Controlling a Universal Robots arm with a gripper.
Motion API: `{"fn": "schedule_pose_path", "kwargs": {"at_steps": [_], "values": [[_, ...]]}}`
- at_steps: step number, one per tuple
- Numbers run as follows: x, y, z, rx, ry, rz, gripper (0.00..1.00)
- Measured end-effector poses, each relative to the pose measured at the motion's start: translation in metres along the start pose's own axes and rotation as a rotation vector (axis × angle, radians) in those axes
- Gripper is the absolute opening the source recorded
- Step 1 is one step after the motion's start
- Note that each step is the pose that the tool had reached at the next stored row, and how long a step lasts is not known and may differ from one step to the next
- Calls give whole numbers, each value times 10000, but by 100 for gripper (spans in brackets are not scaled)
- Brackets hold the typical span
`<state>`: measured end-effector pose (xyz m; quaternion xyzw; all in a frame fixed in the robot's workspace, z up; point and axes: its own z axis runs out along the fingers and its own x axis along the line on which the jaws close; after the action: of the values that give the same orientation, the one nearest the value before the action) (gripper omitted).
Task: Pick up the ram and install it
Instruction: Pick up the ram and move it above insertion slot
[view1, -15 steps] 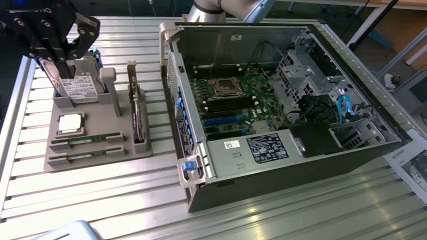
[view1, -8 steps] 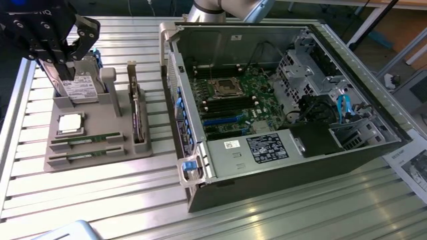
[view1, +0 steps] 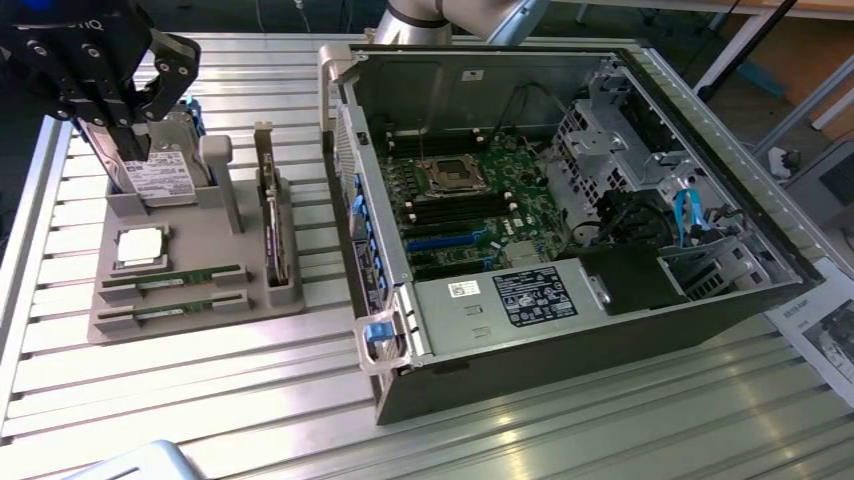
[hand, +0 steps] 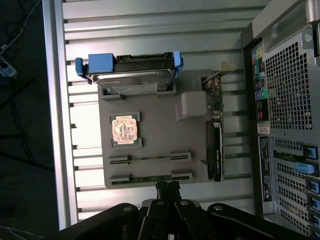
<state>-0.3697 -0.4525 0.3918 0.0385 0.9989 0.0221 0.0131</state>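
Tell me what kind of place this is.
Probably a robotics lab bench for computer assembly: an open PC case stands on a slatted metal table, beside a grey tray holding a hard drive, a CPU and two ram sticks.

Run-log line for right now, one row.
gripper: shut, empty, above holder | ram: in holder slot | second ram: in holder slot
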Motion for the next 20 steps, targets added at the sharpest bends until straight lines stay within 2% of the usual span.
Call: {"fn": "schedule_pose_path", "kwargs": {"at_steps": [9, 20], "values": [[0, 0, 0, -8, 14, -322, 10], [0, 0, 0, -33, 61, -1362, 10]]}}
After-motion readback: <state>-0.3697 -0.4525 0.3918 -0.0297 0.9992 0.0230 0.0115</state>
